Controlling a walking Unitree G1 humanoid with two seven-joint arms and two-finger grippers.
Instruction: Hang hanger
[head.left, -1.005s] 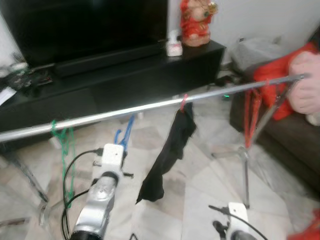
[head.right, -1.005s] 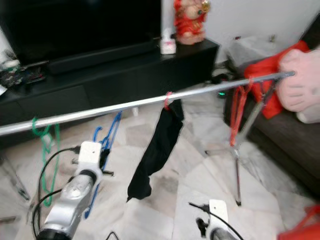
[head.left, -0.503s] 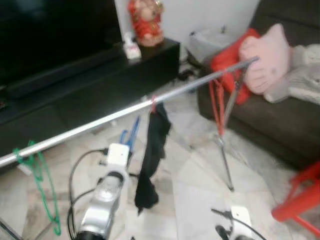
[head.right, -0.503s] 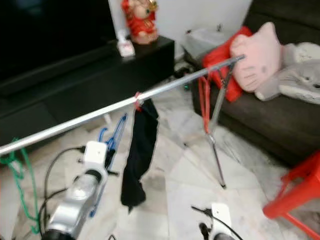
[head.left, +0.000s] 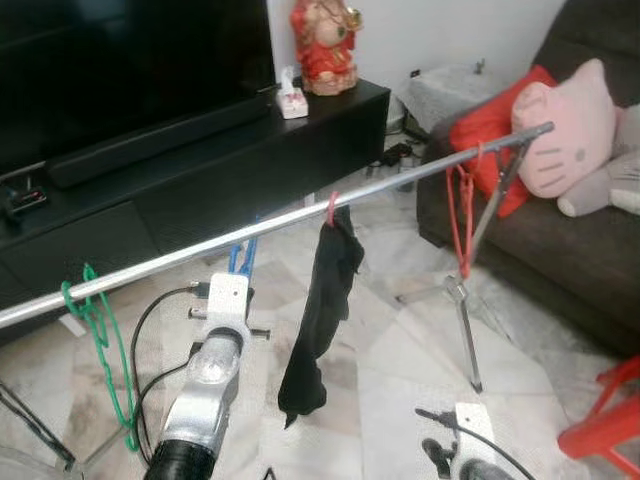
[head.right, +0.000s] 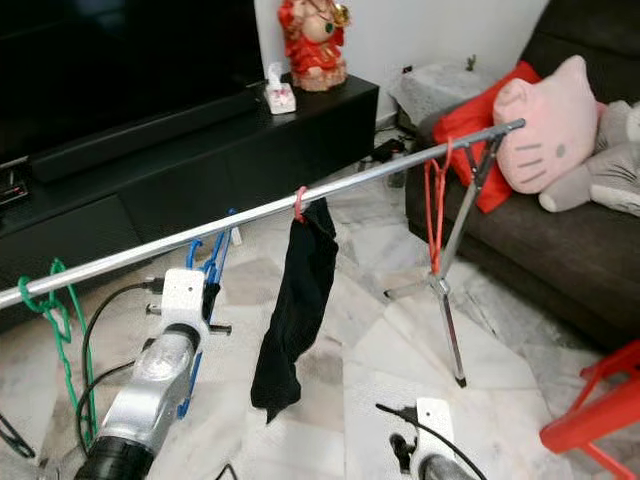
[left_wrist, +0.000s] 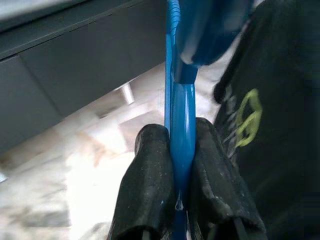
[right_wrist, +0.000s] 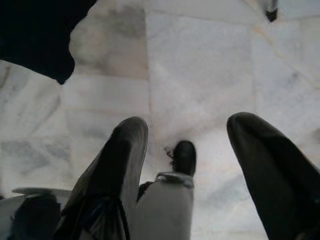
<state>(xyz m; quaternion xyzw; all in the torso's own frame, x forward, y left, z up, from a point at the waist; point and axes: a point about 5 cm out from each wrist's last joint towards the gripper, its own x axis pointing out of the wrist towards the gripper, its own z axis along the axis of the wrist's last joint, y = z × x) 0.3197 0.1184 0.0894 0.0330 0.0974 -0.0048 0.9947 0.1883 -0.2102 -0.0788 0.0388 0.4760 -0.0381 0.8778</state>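
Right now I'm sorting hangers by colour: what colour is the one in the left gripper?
Blue: the blue plastic hanger is clamped in the left gripper, clearest in the left wrist view.

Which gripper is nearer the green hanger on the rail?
Left. The left gripper, clamping the blue hanger, is beside the green hanger; the right gripper hangs low over the floor.

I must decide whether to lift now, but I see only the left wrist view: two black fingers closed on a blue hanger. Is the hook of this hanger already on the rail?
Observer: Not yet. In the head views the blue hanger is held just below the rail, its hook near it.
Operator: What else hangs there?
Observer: A green hanger to the robot's left, a black cloth on a red hook to its right.
Operator: And the right pincer?
Observer: The right pincer is open, pointing at the marble floor.
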